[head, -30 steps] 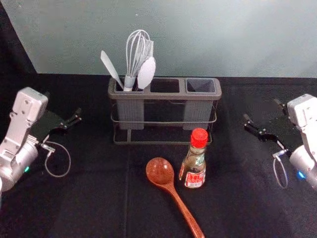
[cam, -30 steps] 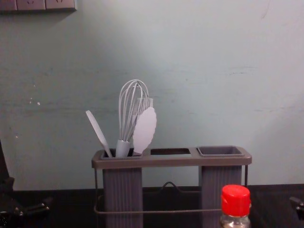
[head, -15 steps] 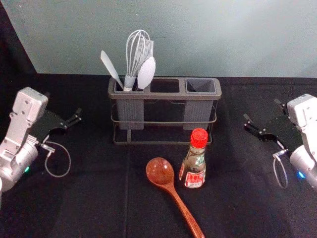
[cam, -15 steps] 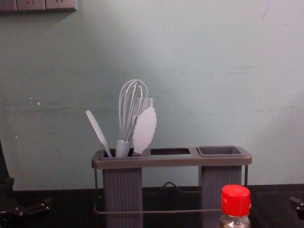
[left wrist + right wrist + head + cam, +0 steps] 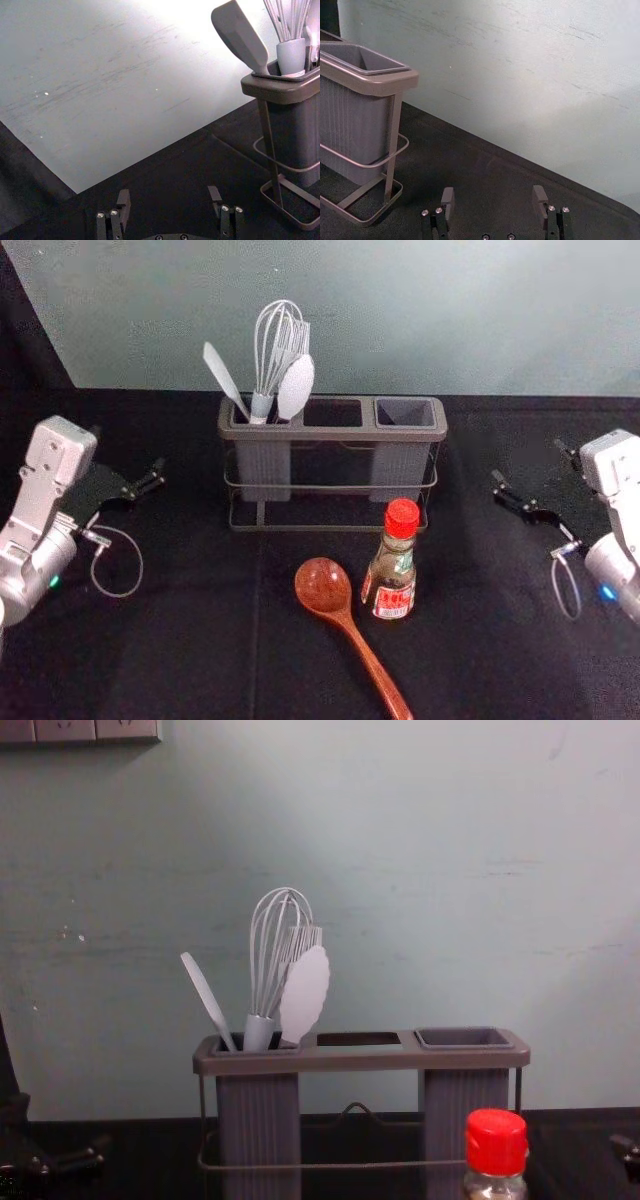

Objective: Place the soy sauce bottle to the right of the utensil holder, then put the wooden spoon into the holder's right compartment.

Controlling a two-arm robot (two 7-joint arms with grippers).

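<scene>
1. Utensil holder, dark gray plastic w/ a rectangular wire frame (image 5: 333, 434), stands upright on the black cloth (image 5: 200, 640), nr. the pale gray-green wall (image 5: 480, 320).
2. Soy sauce bottle, clear glass w/ red cap and red-and-white label (image 5: 393, 580), stands upright in front of the holder's R part, not off its R side.
3. Wooden spoon, reddish-brown w/ round bowl (image 5: 323, 586), lies in front of the holder, just L of the bottle; bowl end toward the holder, handle slanting away and to the R.
4. Holder's L compartment (image 5: 264, 468) carries a pale wire whisk (image 5: 278, 335), a flat white spatula (image 5: 224, 378) leaning L, and a white scalloped-edge utensil (image 5: 295, 387). Square R compartment (image 5: 404, 412) holds no spoon.
5. L gripper (image 5: 128, 455), black, is off the holder's L side, fingers (image 5: 123, 205) apart w/ nothing btwn.
6. R gripper (image 5: 528, 461), also black, is off the holder's R side, fingers apart, nothing btwn.
</scene>
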